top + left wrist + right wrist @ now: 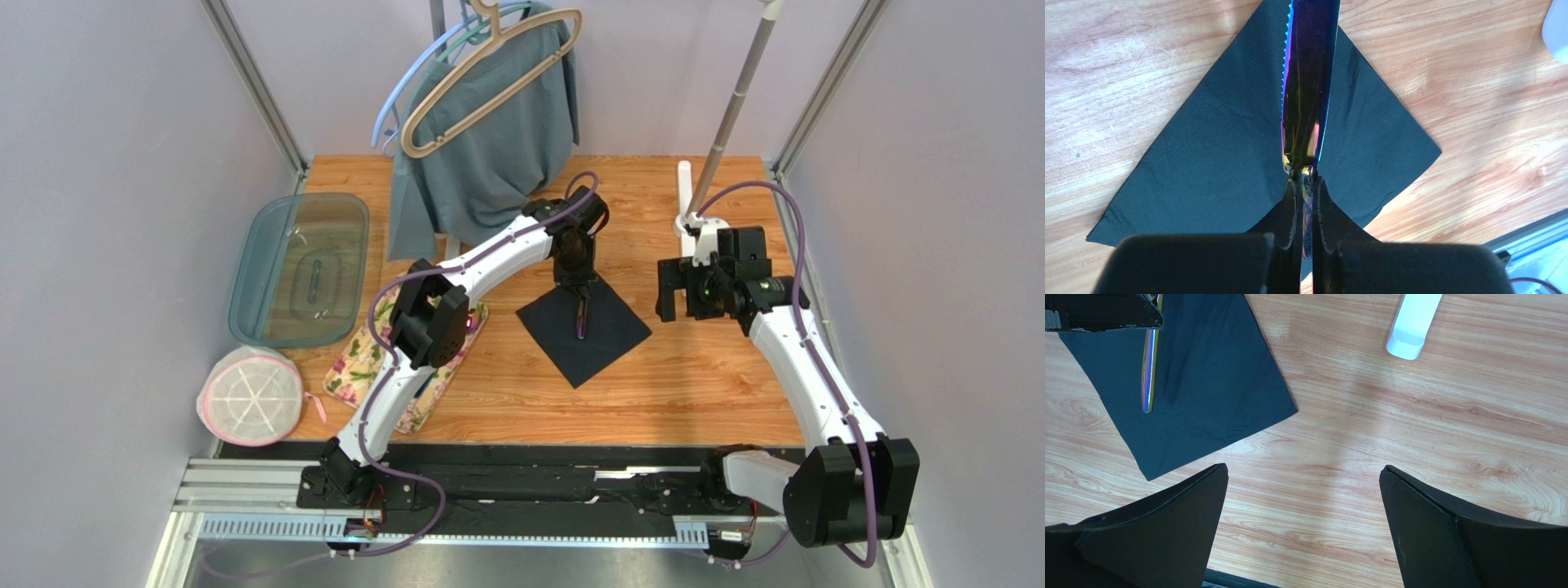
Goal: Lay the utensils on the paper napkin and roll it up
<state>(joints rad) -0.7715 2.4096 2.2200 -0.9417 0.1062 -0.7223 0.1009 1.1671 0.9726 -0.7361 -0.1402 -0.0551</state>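
Note:
The black paper napkin (610,339) lies flat like a diamond at the middle of the wooden table. My left gripper (579,289) hangs over its far half, shut on the handle of an iridescent knife (581,317). In the left wrist view the fingertips (1304,180) pinch the handle, and the serrated blade (1306,92) runs away from me across the napkin (1211,165). The right wrist view shows the knife (1149,373) low over the napkin (1217,373). My right gripper (666,292) hovers open above bare wood (1303,471), right of the napkin.
A floral mat (363,364) lies left of the napkin, partly under the left arm. Further left stand a teal lidded container (301,270) and a round pink-rimmed item (252,395). A grey-teal garment (491,147) hangs on hangers at the back. A white pole base (687,202) stands behind the right gripper.

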